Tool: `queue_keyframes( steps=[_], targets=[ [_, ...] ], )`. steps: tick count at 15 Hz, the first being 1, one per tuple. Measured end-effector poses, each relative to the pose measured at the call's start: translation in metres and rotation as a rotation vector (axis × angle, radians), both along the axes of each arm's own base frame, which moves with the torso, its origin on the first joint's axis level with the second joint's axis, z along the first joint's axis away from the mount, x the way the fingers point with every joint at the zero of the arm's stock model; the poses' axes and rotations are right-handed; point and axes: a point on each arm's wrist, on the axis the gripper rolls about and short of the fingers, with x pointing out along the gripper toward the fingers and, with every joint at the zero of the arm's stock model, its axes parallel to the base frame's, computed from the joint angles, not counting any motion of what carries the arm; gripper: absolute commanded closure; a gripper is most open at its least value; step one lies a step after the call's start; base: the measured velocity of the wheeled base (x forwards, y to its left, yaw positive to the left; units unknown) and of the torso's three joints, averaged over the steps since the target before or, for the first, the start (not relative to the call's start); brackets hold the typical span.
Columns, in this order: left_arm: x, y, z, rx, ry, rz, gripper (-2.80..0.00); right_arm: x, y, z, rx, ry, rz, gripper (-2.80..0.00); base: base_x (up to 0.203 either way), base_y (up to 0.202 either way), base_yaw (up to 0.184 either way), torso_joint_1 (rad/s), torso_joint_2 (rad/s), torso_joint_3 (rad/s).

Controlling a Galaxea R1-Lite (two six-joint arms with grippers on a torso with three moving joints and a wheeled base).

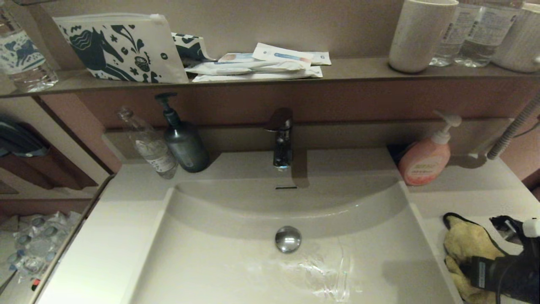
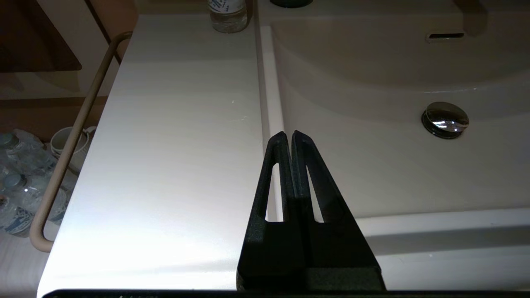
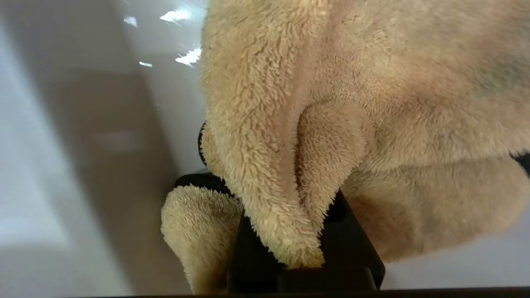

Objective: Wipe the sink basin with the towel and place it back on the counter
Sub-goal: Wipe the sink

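The counter (image 1: 472,198) runs as one glossy off-white piece around the sink basin (image 1: 236,261), under a brown shelf (image 1: 354,67) with pouches and cups. Wet streaks (image 1: 320,270) shine on the basin floor right of the drain plug (image 1: 288,239), so the wiping looks done and the step in hand is, I judge, setting the towel (image 1: 464,245) back. It lies on the counter right of the basin, and the right gripper (image 3: 304,248) pinches a fold of its pile between its fingers, though the cloth hides most of them. Next move: spread the fingers and lift straight up, clear of the black loop strap (image 1: 504,223) so it does not snag. The pink soap bottle (image 1: 424,162) stands near, behind the towel. The left gripper (image 2: 288,138) hangs parked over the basin's left rim, fingers pressed together, holding nothing
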Motion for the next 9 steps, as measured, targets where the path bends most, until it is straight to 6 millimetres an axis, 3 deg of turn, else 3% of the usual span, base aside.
queue_keyframes(
  steps=[4,9],
  targets=[
    [0.0,0.0,0.0,0.0,0.0,0.0,0.0,0.006,-0.003,-0.016,0.127,0.035,0.078,0.0,0.0,0.0,0.0,0.0,0.0,0.0],
    [0.0,0.0,0.0,0.0,0.0,0.0,0.0,0.02,-0.004,-0.025,0.14,-0.033,0.097,0.0,0.0,0.0,0.0,0.0,0.0,0.0]
  ],
)
